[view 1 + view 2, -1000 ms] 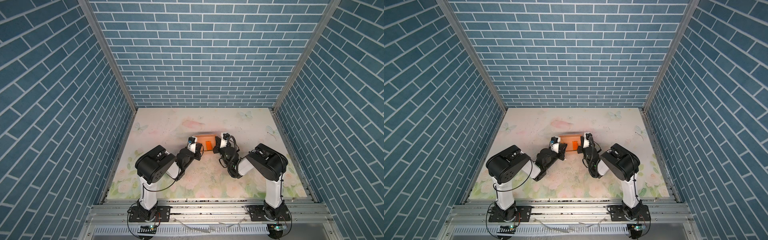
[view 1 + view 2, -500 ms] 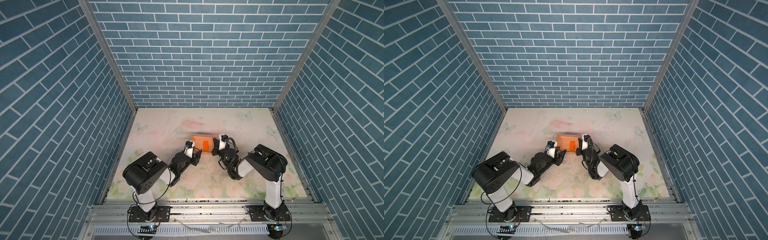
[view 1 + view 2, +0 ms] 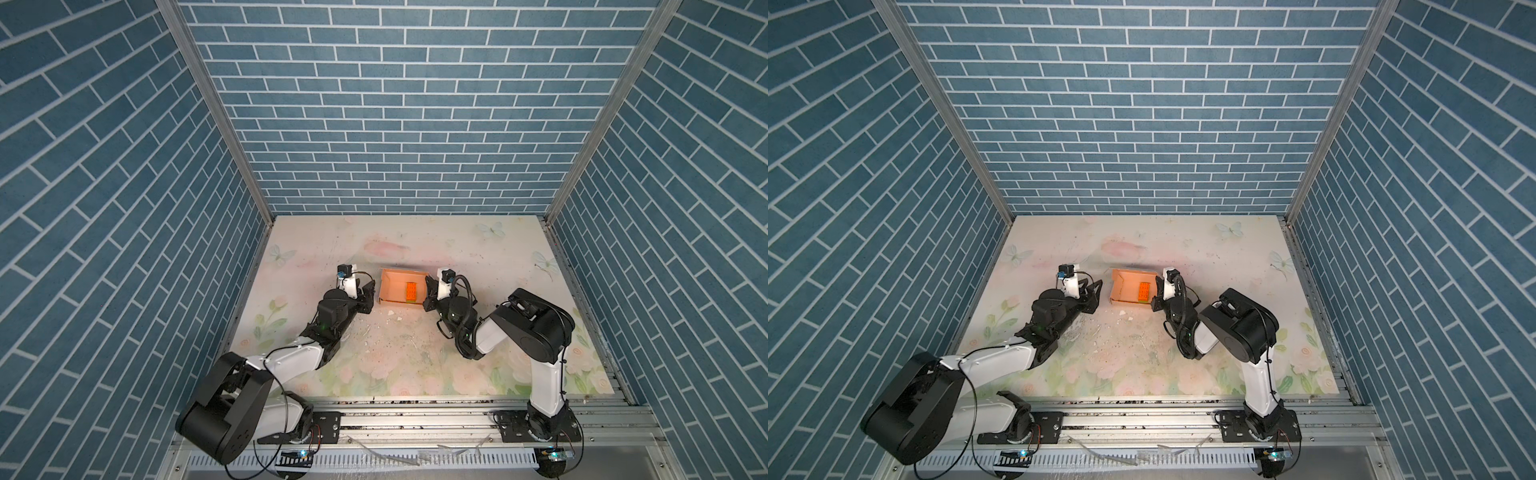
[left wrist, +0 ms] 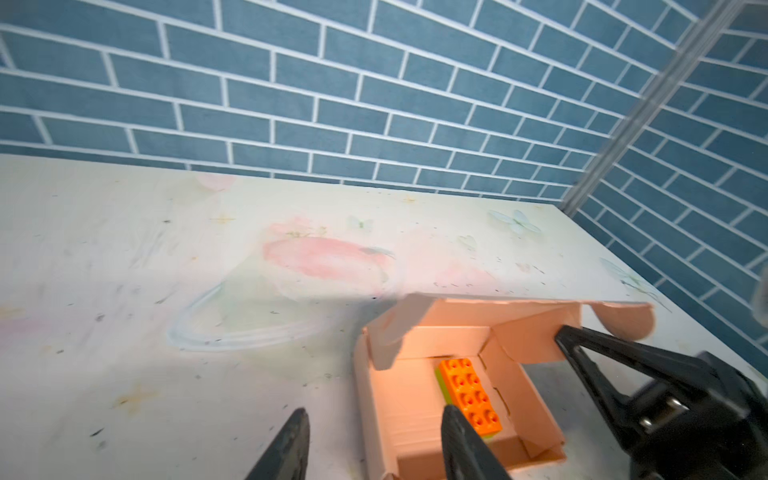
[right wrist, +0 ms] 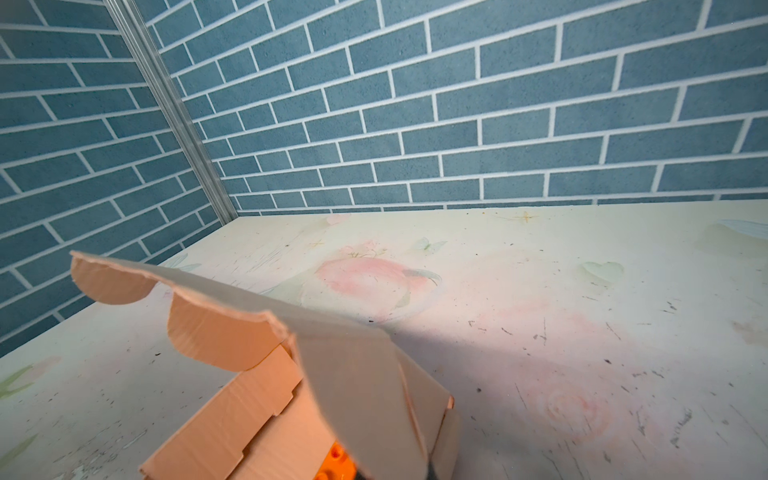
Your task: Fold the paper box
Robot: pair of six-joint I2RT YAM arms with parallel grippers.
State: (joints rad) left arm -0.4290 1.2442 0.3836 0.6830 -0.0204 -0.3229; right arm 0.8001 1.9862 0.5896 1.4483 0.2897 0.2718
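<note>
- paper box (image 3: 392,284) sits mid-table on the floral mat (image 3: 415,353), between the two grippers. It is open-topped, with the lid (image 4: 469,312) up at the far side and leaning over it, and an orange toy brick (image 4: 469,395) inside.
- left gripper (image 4: 375,409): jaws about half apart, empty, just short of the box's left wall.
- right gripper (image 4: 565,334): closed, looks pinched on the right side flap.
- Risk: if left pushes in before closing, the light box slides or pivots around the single right pinch.
- Risk: thin card creases off its score line or tears at the pinch.
- Risk: lid tabs miss the side walls or snag the brick.
- Unclear: right fingertips are hidden behind the flap in its wrist view. The near wall is cut off in the left wrist view. The box is tiny in both top views.
</note>
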